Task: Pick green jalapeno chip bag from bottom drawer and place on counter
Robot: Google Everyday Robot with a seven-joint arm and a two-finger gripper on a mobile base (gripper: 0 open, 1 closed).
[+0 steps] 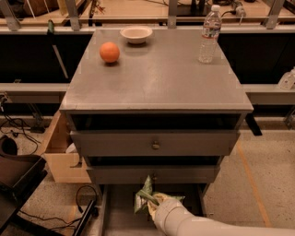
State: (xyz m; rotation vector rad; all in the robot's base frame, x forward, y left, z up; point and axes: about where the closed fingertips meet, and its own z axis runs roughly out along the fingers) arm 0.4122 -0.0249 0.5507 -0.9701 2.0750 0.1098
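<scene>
Pincer [155, 206] clamps green jalapeno chip bag [144, 194] over bottom drawer [120, 217], below grey counter [156, 80].

It looked like a robotics lab or workshop: a grey drawer cabinet [154, 145] stood on speckled floor [272, 193], loose cables [18, 126] trailed at the lower left, wooden benches [138, 7] crossed the top edge, and the robot's hand [154, 205] was at the bottom drawer [120, 216], lower centre.

Crumpled green chip bag [146, 193] tilted upright over open bottom drawer [120, 215], against claw [156, 202], grey counter [156, 83] above
</scene>
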